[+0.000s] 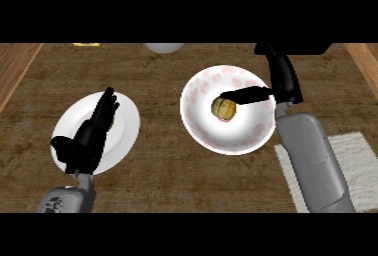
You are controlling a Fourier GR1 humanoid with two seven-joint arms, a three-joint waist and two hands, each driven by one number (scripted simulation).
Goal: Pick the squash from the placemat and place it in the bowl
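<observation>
The small yellow-brown squash (225, 109) lies inside the white bowl with a pink-patterned rim (199, 90), with the black right hand (249, 94) just beside it, fingers straight and holding nothing. The black left hand (90, 134) rests open over a plain white plate (127, 120), and the pale textured placemat (362, 160) sits at the right edge.

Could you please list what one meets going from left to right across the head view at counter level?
Left hand over a white plate → squash in the bowl → right hand reaching over the bowl → placemat.
</observation>
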